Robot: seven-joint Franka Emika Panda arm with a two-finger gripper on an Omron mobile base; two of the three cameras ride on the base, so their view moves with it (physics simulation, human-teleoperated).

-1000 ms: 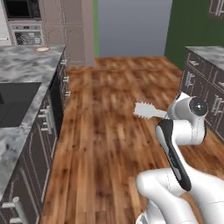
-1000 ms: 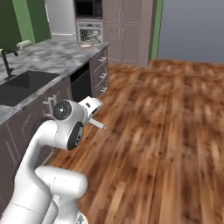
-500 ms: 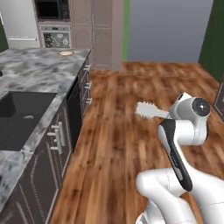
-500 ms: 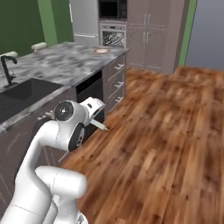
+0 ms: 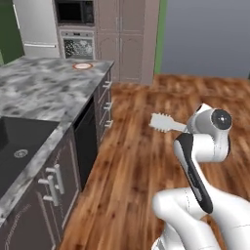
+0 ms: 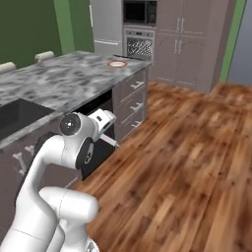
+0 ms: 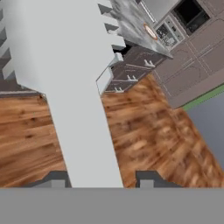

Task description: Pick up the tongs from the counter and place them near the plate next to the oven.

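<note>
The tongs point(image 5: 165, 123) are off the tabletop point(image 5: 44, 93) and up in the air, carried over the wood floor point(image 5: 132, 161) on the open-room side of it; the pincer point(image 7: 98, 179) is pressed in on their handle, one dark tip on each side of the pale shaft in the hand view, so it is pinching the tongs. Their long axis runs straight out along the pincer's own line; the ridged, comb-like end leads, pointing toward the tabletop and the cabinet fronts beneath it, and in the left base view the utensil lies close to level.

The plate point(image 5: 82, 65) sits at the tabletop's far end, the end nearest the oven point(image 5: 78, 46), well apart from the tongs; my reading is that the carry is underway and the placing has not begun.

Risks from here, as I judge them: the grip is on the narrow handle with the heavy comb end far out in front, so a quick swing could make the tongs pivot or slip between the tips; the leading end could strike the tabletop's edge if the approach comes in too low; a release too close could land the tongs on the plate's rim or knock the plate; a release short of the tabletop would drop them to the floor.
</note>
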